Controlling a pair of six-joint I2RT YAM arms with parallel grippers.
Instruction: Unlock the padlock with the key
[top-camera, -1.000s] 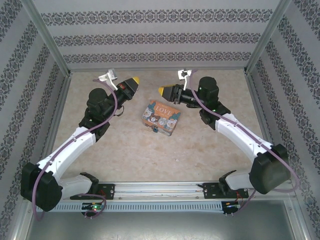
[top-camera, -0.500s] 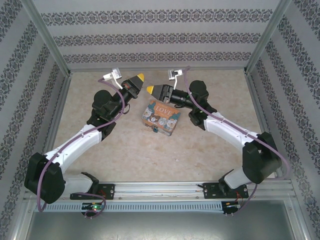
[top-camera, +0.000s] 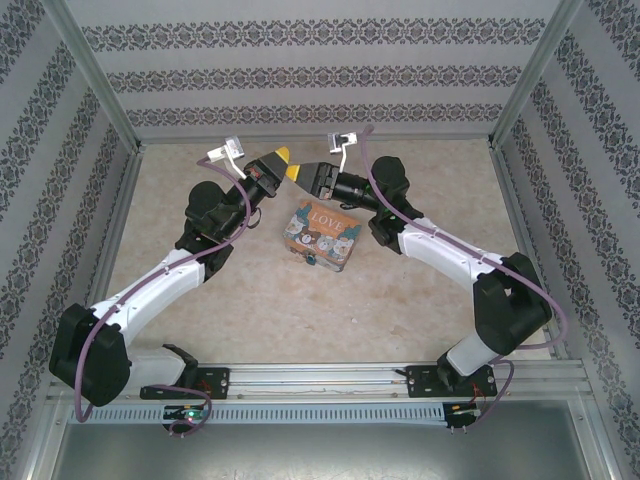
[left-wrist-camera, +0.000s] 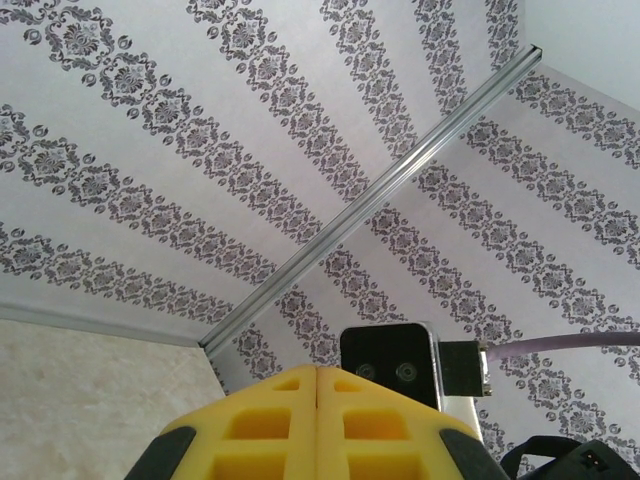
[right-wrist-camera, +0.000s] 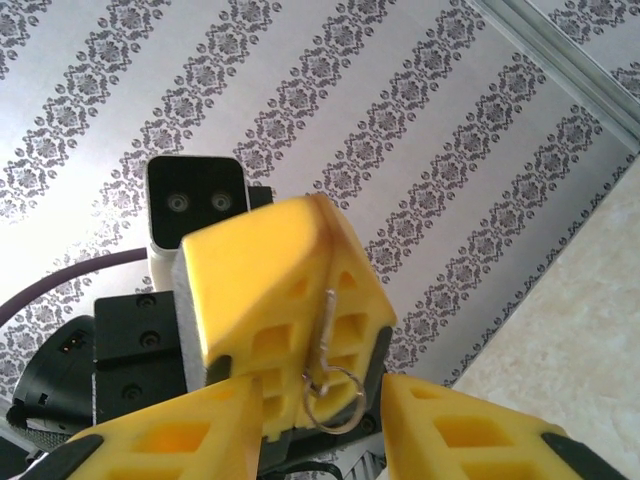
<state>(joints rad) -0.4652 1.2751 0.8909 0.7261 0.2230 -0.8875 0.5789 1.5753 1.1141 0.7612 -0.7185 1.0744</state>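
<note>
At the far centre of the table (top-camera: 250, 300), the two arms meet tip to tip, just beyond the far left corner of the orange picture tin (top-camera: 325, 230). The left gripper (top-camera: 277, 158) points right and the right gripper (top-camera: 293, 172) points left. In the top view their yellow tips are touching or very nearly so.

Left gripper: the fingers (left-wrist-camera: 270, 420) are pressed together, with only a thin seam between them in the left wrist view. In the right wrist view a thin metal key (right-wrist-camera: 325, 325) sits edge-on in that seam, pinched between the pads. Its wire ring (right-wrist-camera: 332, 398) hangs free below the fingertips.

Right gripper: the fingers (right-wrist-camera: 170, 440) are partly open, one on each side of the left gripper's tip. The wire ring lies in the gap between them. Whether either finger touches the wire ring or the key cannot be told.

The padlock (top-camera: 312, 261) sits at the near edge of the orange picture tin, touching its near side, near the middle of the table. It shows as a small blue-teal spot in the top view, and the shackle is too small to make out. It is apart from both grippers, with the tin between.

The left wrist view shows the right arm's camera module (left-wrist-camera: 388, 365) just beyond the yellow fingertips, against the patterned wall (left-wrist-camera: 150, 150).
</note>
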